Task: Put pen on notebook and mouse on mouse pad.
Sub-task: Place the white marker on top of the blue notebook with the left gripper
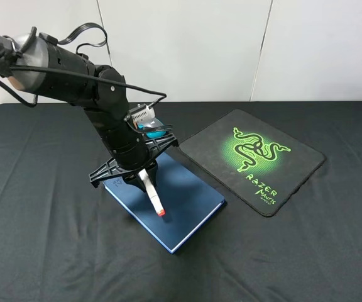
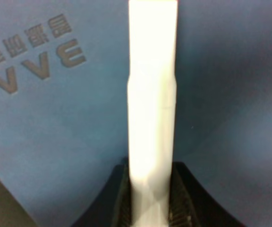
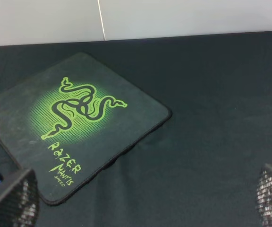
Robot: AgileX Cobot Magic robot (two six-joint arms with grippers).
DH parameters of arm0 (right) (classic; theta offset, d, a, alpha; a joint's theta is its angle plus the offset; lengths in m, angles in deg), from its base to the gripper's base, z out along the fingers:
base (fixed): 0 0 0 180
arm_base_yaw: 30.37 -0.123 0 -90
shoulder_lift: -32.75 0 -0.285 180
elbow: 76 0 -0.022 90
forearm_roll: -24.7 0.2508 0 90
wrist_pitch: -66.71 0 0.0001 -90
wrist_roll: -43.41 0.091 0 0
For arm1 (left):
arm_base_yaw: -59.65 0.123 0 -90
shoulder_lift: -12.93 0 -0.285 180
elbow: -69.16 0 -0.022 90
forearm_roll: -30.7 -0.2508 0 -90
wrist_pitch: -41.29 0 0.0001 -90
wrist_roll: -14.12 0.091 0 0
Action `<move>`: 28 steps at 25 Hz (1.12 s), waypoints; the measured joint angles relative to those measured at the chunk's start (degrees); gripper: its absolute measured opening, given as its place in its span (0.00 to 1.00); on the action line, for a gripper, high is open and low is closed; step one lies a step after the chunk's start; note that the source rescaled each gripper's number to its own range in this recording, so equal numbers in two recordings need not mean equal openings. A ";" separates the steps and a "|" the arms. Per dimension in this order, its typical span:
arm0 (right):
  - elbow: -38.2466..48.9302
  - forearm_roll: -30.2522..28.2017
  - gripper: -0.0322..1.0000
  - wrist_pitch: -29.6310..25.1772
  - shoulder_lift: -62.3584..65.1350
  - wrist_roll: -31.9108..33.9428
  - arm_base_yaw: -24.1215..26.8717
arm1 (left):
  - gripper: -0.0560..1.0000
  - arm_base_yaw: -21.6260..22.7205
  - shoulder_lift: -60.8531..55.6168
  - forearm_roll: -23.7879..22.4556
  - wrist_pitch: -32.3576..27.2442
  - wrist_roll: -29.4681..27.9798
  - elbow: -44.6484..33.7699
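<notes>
The pen [image 1: 151,194] is hanging tilted over the notebook [image 1: 190,211], by its far edge, orange tip dipping toward the cover's middle, the left gripper [image 1: 142,176] clamping its upper end. Releasing at this slant is risking a roll off the cover onto the tabletop [image 1: 43,245]. The mouse [image 1: 151,130], half hidden beyond the notebook's far corner, is lying off the mouse pad [image 1: 256,160]; the right gripper [image 3: 143,198] is gaping empty.

White pen [image 1: 152,195] slanted over blue notebook [image 1: 190,200] — mouse [image 1: 151,128] behind it, green-logo mouse pad [image 1: 211,151] alongside
</notes>
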 joint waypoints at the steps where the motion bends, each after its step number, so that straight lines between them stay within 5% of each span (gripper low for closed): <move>1: 0.00 0.00 1.00 0.00 0.00 0.00 0.00 | 0.05 0.00 0.00 0.06 0.07 0.00 0.00; 5: 0.00 0.00 1.00 0.00 0.00 0.00 0.00 | 0.06 0.00 0.00 0.76 0.33 0.72 0.00; 8: 0.00 0.00 1.00 0.00 0.00 0.00 0.00 | 0.16 0.00 0.00 2.33 0.39 1.93 0.00; 13: 0.00 0.00 1.00 0.00 0.00 0.00 0.00 | 0.77 0.00 0.00 6.52 1.45 7.47 0.00; 16: 0.00 0.00 1.00 0.00 0.00 0.00 0.00 | 0.94 0.00 0.00 8.73 1.86 11.58 0.00; 28: 0.00 0.00 1.00 0.00 0.00 0.00 0.00 | 1.00 0.00 -0.82 11.02 1.23 13.66 0.00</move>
